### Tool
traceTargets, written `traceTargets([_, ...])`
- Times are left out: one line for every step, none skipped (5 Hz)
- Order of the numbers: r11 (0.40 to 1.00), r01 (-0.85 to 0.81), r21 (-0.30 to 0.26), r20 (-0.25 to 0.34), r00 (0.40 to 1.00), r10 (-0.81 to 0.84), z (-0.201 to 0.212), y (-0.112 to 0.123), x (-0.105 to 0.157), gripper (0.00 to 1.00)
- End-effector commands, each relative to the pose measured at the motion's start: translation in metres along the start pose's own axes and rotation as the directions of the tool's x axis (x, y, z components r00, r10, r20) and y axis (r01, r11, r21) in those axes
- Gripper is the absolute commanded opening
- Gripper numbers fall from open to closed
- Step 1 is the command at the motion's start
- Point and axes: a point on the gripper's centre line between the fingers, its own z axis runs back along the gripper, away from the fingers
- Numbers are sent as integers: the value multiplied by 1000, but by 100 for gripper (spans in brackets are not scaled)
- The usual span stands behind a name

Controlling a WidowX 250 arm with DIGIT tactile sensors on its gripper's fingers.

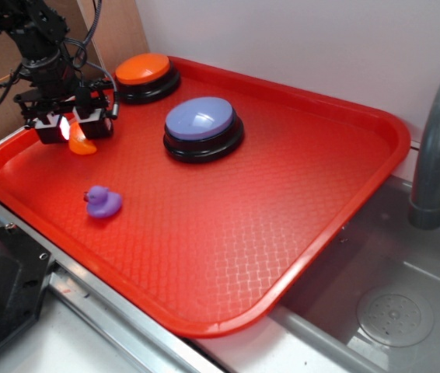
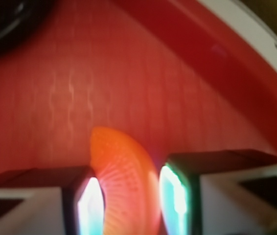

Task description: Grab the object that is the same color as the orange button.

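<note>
In the blurry wrist view, the black gripper (image 2: 131,200) sits around the small orange curved plastic toy (image 2: 124,181), its glowing pads against it. The toy's bottom is cut off. No writing shows. The toy lies at the red plastic tray's (image 1: 298,225) left edge, near the round orange button (image 1: 143,68).

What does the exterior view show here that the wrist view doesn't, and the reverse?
Only the exterior view shows the whole orange button, the lavender-blue button, the purple duck, the faucet and the sink. Only the wrist view shows, close up, the orange segment toy sitting between the two fingers, with the pads against it on both sides. Both show the gripper, the toy and the red tray.
</note>
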Motion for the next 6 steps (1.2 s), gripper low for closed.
traceTargets([997, 63, -43, 60, 996, -60, 58, 5, -1, 0])
traceTargets([980, 188, -70, 41, 982, -186, 76, -10, -13, 0])
traceTargets([918, 382, -111, 7, 924, -383, 95, -35, -35, 0])
traceTargets([829, 539, -149, 12, 839, -544, 112, -60, -70, 0])
traceTargets([787, 599, -145, 6, 796, -605, 116, -73, -96, 0])
traceTargets([797, 588, -139, -34, 801, -598, 116, -65, -91, 0])
